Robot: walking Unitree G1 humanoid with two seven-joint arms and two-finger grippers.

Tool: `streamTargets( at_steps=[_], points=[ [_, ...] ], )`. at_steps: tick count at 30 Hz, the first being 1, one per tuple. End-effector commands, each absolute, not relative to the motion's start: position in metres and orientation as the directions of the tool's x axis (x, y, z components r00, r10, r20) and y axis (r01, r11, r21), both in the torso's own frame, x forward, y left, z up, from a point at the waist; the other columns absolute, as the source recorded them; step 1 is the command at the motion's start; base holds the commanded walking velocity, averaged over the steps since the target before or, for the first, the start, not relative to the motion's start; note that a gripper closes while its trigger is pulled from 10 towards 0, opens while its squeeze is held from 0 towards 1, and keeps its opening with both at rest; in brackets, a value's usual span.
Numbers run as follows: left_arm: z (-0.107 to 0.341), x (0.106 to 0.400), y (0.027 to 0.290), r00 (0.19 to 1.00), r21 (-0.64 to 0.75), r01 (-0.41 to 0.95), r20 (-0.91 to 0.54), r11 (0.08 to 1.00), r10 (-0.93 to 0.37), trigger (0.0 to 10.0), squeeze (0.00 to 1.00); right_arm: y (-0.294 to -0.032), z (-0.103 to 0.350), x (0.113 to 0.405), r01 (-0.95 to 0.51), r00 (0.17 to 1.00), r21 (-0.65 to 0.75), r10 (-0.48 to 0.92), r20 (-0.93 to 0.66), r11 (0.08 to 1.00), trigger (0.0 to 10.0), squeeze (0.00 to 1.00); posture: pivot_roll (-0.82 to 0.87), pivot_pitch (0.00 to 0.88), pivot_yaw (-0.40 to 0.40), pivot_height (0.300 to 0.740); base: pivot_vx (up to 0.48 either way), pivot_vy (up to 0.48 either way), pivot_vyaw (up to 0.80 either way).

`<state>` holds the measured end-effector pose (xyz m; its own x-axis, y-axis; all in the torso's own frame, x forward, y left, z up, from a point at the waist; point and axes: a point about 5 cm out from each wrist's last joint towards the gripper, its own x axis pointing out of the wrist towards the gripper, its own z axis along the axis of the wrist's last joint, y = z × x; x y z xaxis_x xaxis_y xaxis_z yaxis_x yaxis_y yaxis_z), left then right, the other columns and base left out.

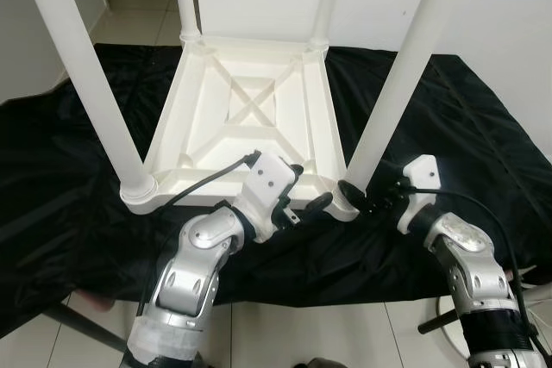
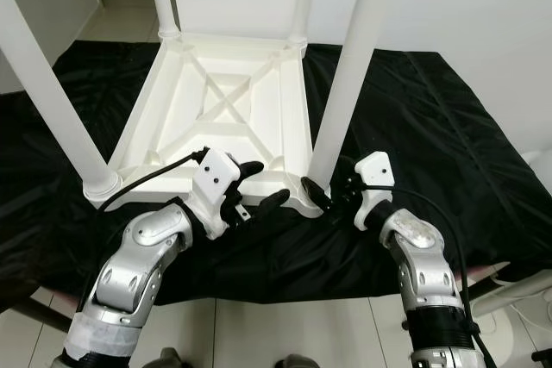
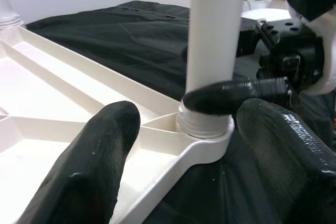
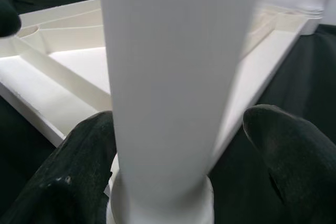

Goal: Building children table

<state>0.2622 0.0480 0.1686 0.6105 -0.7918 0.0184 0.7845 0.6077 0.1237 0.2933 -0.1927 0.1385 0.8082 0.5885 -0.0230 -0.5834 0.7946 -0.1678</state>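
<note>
Your left gripper [image 1: 302,204] hovers spread at the upturned table [image 1: 250,109] edge, not touching it, over the black cloth [image 1: 483,118]. Wrist-on, your right gripper [image 4: 173,166] straddles the near-right leg [image 4: 168,77], fingers apart, to seat it.

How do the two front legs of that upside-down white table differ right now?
The near right leg has the right gripper at its base, fingers on either side of it; the near left leg has no gripper by it. The left gripper sits at the tabletop's front edge close to the near right leg's socket, far from the near left leg's. Both are white, round, and stand upright in corner sockets.
</note>
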Motion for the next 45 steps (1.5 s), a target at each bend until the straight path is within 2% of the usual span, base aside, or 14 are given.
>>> streamTargets(
  at_steps=[1,4,5,6,7,16,17,22,24,27,28,35,38,45],
  points=[
    [0.169,0.267,0.050,0.674,0.124,0.730,0.029,0.672,-0.738,10.0,0.00,-0.189,0.137,0.299,-0.612,0.787,-0.195,0.615,-0.049,0.766,10.0,0.00,-0.05,0.001,-0.017,0.740,0.000,0.000,0.00],
    [0.170,0.267,0.050,0.673,0.130,0.731,0.028,0.670,-0.739,10.0,0.00,-0.183,0.135,0.304,-0.642,0.762,-0.202,0.644,-0.062,0.740,10.0,0.00,-0.05,0.000,-0.019,0.740,0.000,0.000,0.00],
    [0.170,0.267,0.050,0.672,0.133,0.731,0.027,0.669,-0.740,10.0,0.00,-0.178,0.133,0.306,-0.669,0.738,-0.202,0.670,-0.076,0.715,2.4,0.00,-0.04,0.000,-0.025,0.740,0.000,0.000,0.00],
    [0.170,0.267,0.050,0.672,0.133,0.731,0.027,0.669,-0.740,10.0,0.00,-0.178,0.133,0.306,-0.669,0.738,-0.202,0.670,-0.076,0.715,2.4,0.00,-0.04,0.000,-0.025,0.740,0.000,0.000,0.00],
    [0.170,0.267,0.050,0.672,0.136,0.731,0.026,0.669,-0.740,10.0,0.00,-0.174,0.131,0.307,-0.693,0.717,-0.202,0.691,-0.092,0.692,0.0,0.00,-0.03,0.000,-0.027,0.740,0.000,0.000,0.00],
    [0.169,0.265,0.051,0.677,0.134,0.727,0.024,0.673,-0.736,10.0,0.00,-0.175,0.123,0.306,-0.719,0.693,-0.172,0.714,-0.104,0.673,0.0,0.00,-0.02,0.003,-0.035,0.740,0.000,0.000,0.00],
    [0.168,0.264,0.052,0.678,0.133,0.726,0.022,0.675,-0.734,10.0,0.00,-0.177,0.121,0.304,-0.708,0.706,-0.152,0.701,-0.100,0.690,10.0,0.00,-0.03,0.007,-0.034,0.740,0.000,0.000,0.00],
    [0.168,0.263,0.052,0.679,0.131,0.726,0.020,0.675,-0.734,10.0,0.00,-0.179,0.120,0.302,-0.670,0.742,-0.127,0.665,-0.085,0.731,10.0,0.00,-0.03,0.010,-0.035,0.740,0.000,0.000,0.00],
    [0.167,0.263,0.052,0.679,0.129,0.726,0.018,0.676,-0.733,10.0,0.00,-0.178,0.121,0.300,-0.562,0.827,-0.107,0.559,-0.062,0.820,10.0,0.00,-0.03,0.016,-0.037,0.740,0.000,0.000,0.00],
    [0.167,0.263,0.052,0.680,0.128,0.726,0.018,0.676,-0.733,10.0,0.00,-0.178,0.121,0.299,-0.504,0.864,-0.103,0.501,-0.057,0.858,10.0,0.00,-0.03,0.019,-0.036,0.740,0.000,0.000,0.00],
    [0.166,0.262,0.052,0.680,0.124,0.726,0.016,0.676,-0.733,10.0,0.00,-0.176,0.121,0.296,-0.406,0.914,-0.098,0.404,-0.040,0.909,10.0,0.00,-0.04,0.018,-0.034,0.740,0.000,0.000,0.00],
    [0.164,0.262,0.050,0.680,0.100,0.730,0.000,0.676,-0.733,10.0,0.00,-0.165,0.117,0.283,-0.252,0.967,-0.042,0.251,-0.031,0.967,10.0,0.00,-0.05,0.023,-0.034,0.740,0.000,0.000,0.00],
    [0.163,0.263,0.050,0.686,0.090,0.725,-0.001,0.683,-0.727,10.0,0.00,-0.162,0.115,0.278,-0.051,0.998,-0.059,0.050,-0.023,0.997,10.0,0.00,-0.05,0.021,-0.038,0.740,0.000,0.000,0.00],
    [0.164,0.263,0.051,0.698,0.088,0.713,0.009,0.696,-0.716,10.0,0.00,-0.148,0.117,0.277,-0.007,1.000,-0.018,0.007,-0.010,1.000,10.0,0.00,-0.04,0.009,-0.034,0.740,0.000,0.000,0.00]
  ],
)
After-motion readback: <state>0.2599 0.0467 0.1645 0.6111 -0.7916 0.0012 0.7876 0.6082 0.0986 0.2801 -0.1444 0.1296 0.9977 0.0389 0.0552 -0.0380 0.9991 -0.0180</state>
